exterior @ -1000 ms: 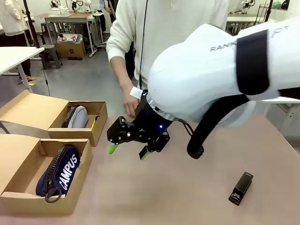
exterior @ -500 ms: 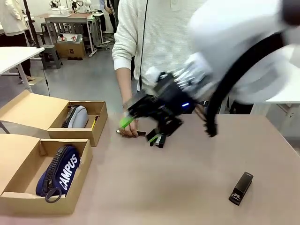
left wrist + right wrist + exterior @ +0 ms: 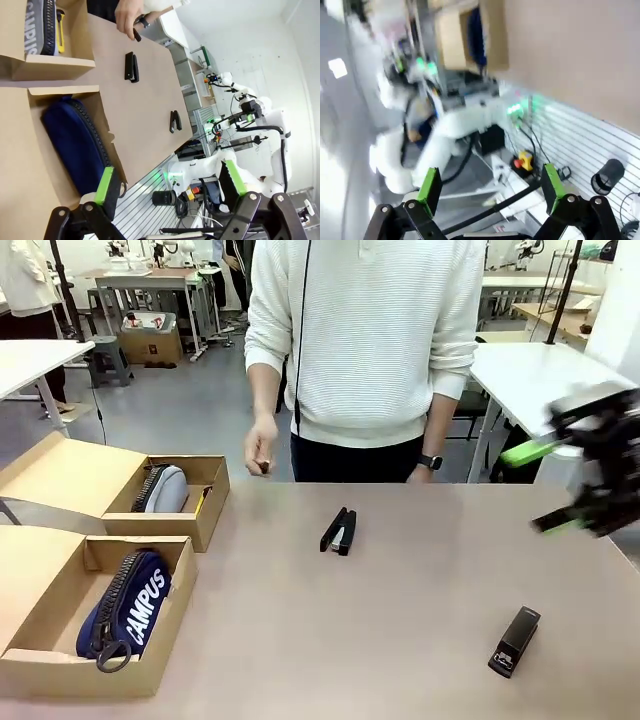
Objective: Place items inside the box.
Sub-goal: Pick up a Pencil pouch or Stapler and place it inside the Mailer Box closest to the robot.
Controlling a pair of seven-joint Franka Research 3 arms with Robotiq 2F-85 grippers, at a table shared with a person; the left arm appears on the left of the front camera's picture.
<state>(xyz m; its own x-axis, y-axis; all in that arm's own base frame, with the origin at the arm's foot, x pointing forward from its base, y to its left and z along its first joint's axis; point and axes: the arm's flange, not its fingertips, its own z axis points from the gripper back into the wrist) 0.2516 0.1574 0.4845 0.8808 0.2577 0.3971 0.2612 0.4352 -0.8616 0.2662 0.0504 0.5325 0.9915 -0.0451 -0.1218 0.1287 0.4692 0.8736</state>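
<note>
blurry right gripper [image 3: 545, 487], partly cropped

Pouches [image 3: 128, 608] boxed; staplers [image 3: 339, 531] on table [image 3: 400, 630].

Right end effector [image 3: 541, 489] now far right

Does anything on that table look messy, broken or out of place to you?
Nothing looks broken or spilled. The middle stapler and the right stapler lie loose on the table, while the navy pouch and grey pouch sit inside cardboard boxes.
</note>
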